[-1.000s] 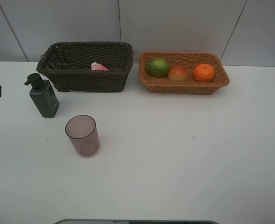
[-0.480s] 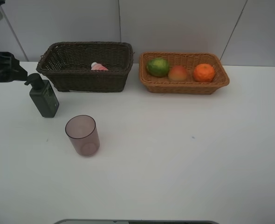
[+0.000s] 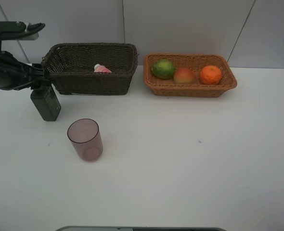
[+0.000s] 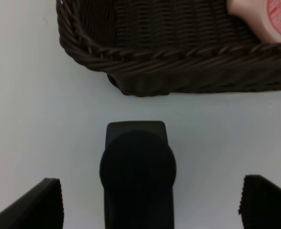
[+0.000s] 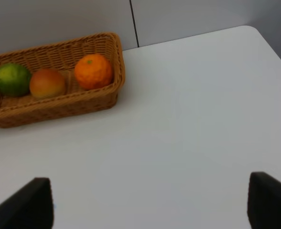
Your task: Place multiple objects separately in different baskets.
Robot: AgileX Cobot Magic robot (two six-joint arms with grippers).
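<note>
From where I stand, the left arm reaches in at the upper left of the overhead view. Its left fingers (image 4: 35,205) are spread wide, one on either side of the dark green pump bottle (image 3: 45,103), clear of it and gripping nothing. That spread looks chosen to straddle the bottle before closing.

The bottle stands upright on the white worktop (image 3: 180,168) at the left, just beside the front left corner of the dark brown basket (image 3: 94,84). The carry should be short, though the bottle would have to clear the basket's tall wall. The small pink bottle (image 3: 102,69) already lies inside that basket, which suggests the containers belong there. By that reckoning the translucent pink cup (image 3: 85,139), standing mouth up lower down and left of centre, would follow.

In the light tan basket (image 3: 190,90), upper right of centre, the green fruit (image 3: 162,69), peach-red fruit (image 3: 184,75) and orange (image 3: 210,74) sit in a row. The fruit half looks finished.

The right fingers (image 5: 28,205) are outside the overhead view. Their own camera shows them parted over bare worktop, holding nothing, apparently parked out of the way.
</note>
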